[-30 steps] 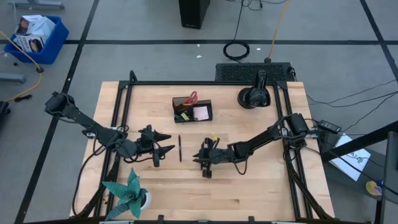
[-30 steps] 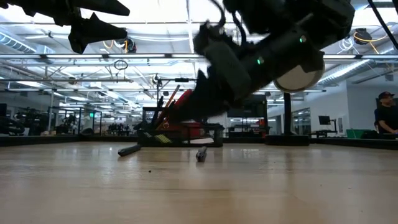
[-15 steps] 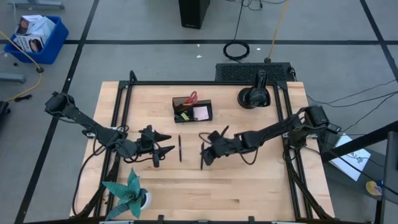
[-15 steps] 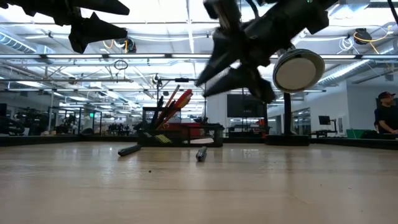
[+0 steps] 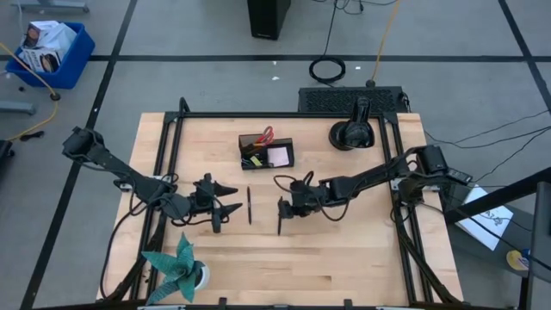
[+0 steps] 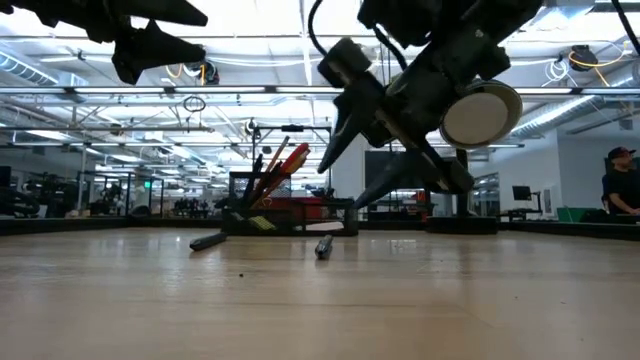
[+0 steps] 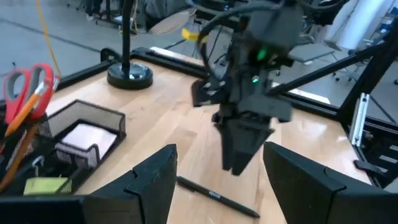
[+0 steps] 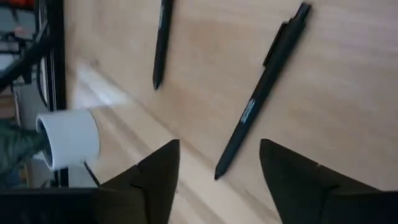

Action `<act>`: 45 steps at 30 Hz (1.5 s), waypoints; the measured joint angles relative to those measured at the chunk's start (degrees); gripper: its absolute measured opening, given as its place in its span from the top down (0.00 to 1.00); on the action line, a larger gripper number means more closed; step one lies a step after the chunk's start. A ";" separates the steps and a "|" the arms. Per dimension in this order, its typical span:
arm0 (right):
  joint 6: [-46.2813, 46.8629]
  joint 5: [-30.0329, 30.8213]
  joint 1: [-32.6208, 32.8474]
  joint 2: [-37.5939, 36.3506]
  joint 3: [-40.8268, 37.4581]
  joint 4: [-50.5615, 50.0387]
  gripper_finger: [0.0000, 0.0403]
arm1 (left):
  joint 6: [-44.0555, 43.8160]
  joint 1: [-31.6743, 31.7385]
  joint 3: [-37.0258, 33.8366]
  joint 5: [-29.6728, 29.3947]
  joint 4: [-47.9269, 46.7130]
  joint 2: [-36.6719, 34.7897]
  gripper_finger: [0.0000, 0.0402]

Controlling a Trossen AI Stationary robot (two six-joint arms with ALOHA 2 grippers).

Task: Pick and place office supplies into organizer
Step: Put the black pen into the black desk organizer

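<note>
Far left of the light wooden table (image 5: pixel 362 250), near the front edge, stands a teal folded-paper plant (image 5: pixel 179 265) in a small white pot. Just behind it the left gripper (image 5: pixel 225 200) hangs above the wood w/ nothing between its dark fingers – they stand apart, as the left wrist view shows. Next along, a thin black pen (image 5: pixel 249 205) lies flat on the table, roughly front-to-back, clear of both arms. A second thin black pen (image 5: pixel 280 216) lies a bit further right, also flat; in the right wrist view the two pens (image 8: pixel 160 43) (image 8: pixel 261 93) lie apart on bare wood. The right gripper (image 5: pixel 288 207) sits directly over that second pen, fingers spread w/ the pen in the gap below them, not touching it – in the low view the fingers hang clear above the table. Behind the pens, toward the back middle, is the small black mesh desk organizer (image 5: pixel 266 153): red-handled scissors (image 5: pixel 267 133) and orange pencils (image 6: pixel 275 170) stick up out of its taller cup section, a pink sticky-note pad (image 5: pixel 278 156) lies in the lower tray, a yellow bit (image 5: pixel 251 160) beside it. Further right at the back edge stands a round black base w/ an upright post (image 5: pixel 353 131). Far right in the low view, a person (image 6: pixel 622 180) beyond the table.
</note>
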 joint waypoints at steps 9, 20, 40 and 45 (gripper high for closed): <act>-0.95 -1.35 -4.36 0.59 0.05 -2.78 0.41 | 1.00 -0.85 0.02 0.97 -0.08 2.39 0.39; -4.61 -8.02 -4.32 8.88 6.87 -3.12 0.51 | 1.37 -1.10 0.02 1.40 0.32 3.85 0.39; -3.71 -3.65 -4.10 13.88 8.33 -14.25 0.54 | 2.87 -3.19 0.02 2.06 1.16 3.85 0.39; -11.09 3.48 -3.04 14.08 8.26 -14.90 0.63 | 2.95 -4.23 0.02 2.00 1.28 3.85 0.39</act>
